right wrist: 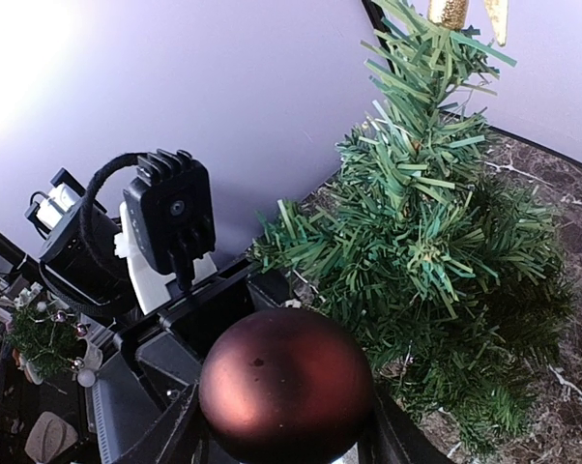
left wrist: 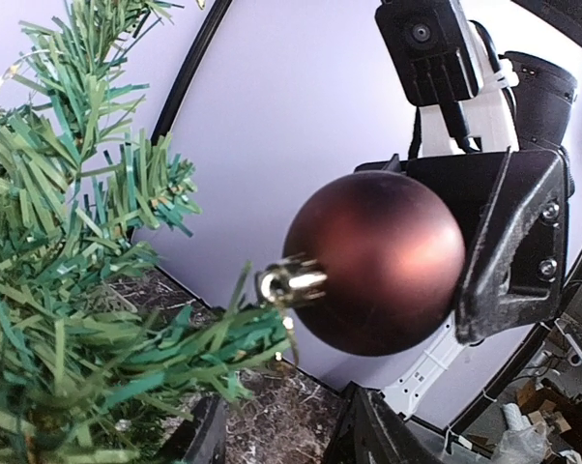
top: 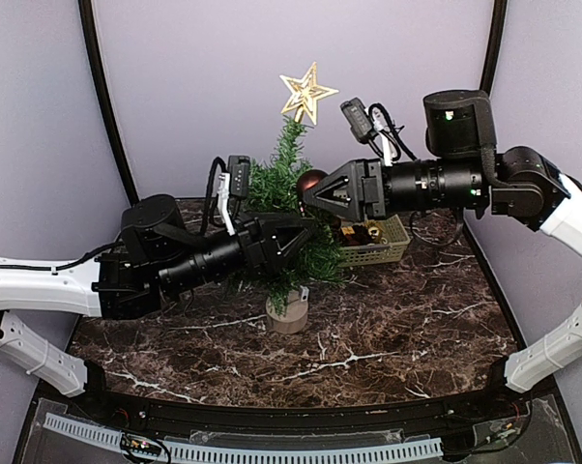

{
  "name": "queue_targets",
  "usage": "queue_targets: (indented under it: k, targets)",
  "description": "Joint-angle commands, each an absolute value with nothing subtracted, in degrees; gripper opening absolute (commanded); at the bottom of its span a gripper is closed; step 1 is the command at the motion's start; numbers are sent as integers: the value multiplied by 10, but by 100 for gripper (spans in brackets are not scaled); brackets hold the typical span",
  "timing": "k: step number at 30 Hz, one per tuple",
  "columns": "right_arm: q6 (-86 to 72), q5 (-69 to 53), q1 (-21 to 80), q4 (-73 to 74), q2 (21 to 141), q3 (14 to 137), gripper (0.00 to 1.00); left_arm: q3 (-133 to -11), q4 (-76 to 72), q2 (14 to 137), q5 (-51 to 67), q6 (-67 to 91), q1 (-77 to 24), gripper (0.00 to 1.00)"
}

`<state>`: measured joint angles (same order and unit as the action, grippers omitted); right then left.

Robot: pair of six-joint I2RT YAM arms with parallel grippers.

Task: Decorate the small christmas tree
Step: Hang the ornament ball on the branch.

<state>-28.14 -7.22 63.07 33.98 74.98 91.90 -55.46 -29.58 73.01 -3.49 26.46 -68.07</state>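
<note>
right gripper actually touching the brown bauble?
Touching. Right wrist view: the brown bauble sits wedged between both fingers of the right gripper, no gap on either side.

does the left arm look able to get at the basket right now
Probably not directly. The basket sits beyond the tree, and the right hand with its brown ball hangs in front of it. The left hand, in among the branches, would have to go around both.

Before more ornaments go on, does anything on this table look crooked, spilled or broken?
Only the gold star topper atop the small christmas tree: it looks slightly rotated, its top point leaning toward the right of the top view. The tree stands upright in its base; nothing appears spilled or broken.
</note>
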Motion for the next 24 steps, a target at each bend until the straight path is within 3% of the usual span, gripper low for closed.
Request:
queue_targets:
  k: [1,14,24]
  targets:
    - [-283,-69,635,324,736,916,50,-571,-308,731,-67,281,-683,42]
    - [-284,-66,635,327,736,916,50,-566,-295,725,-70,288,-684,0]
    - [-286,-43,636,350,748,927,50,-569,-245,708,-65,297,-683,0]
